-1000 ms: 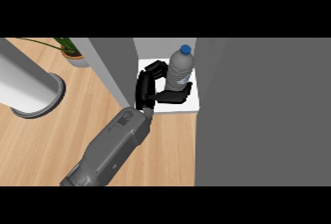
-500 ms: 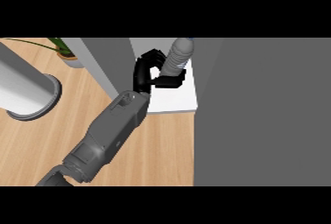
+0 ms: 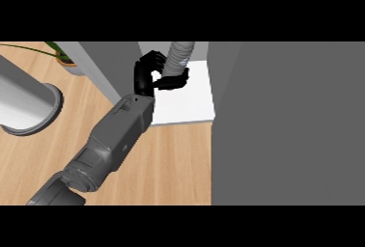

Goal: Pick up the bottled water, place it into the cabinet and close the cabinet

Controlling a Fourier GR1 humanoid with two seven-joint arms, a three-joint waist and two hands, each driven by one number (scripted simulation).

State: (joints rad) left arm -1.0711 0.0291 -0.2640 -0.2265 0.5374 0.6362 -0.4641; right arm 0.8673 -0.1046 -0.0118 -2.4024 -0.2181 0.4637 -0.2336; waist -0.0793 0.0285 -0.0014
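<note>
Honestly a lot of this one is cut off or hidden. The bottled water only shows as a pale grey tube leaning off to the upper right, and its top runs out of the picture at the far edge, so no cap in sight. Its lower part is covered by the left hand, which has its black fingers and thumb curled round the bottle, pinching it from both sides. So the bottle is up in the hand, tilted, over the far end of the white shelf inside the cabinet.

The left forearm comes in from the lower left corner and slants up to the hand, and its near end is chopped by the bottom edge. It covers a good strip of the wooden floor.

Big dark grey panel fills the whole right side, looks like the cabinet door or wall, can't tell which, and it blocks whatever is behind it. A narrower grey cabinet side stands just left of the hand.

At the far left there's a grey cylinder with a flared base, only partly in frame; I can't tell whether it's the other arm. A potted plant peeks in at the far left corner, just leaves and a bit of the pot.
</note>
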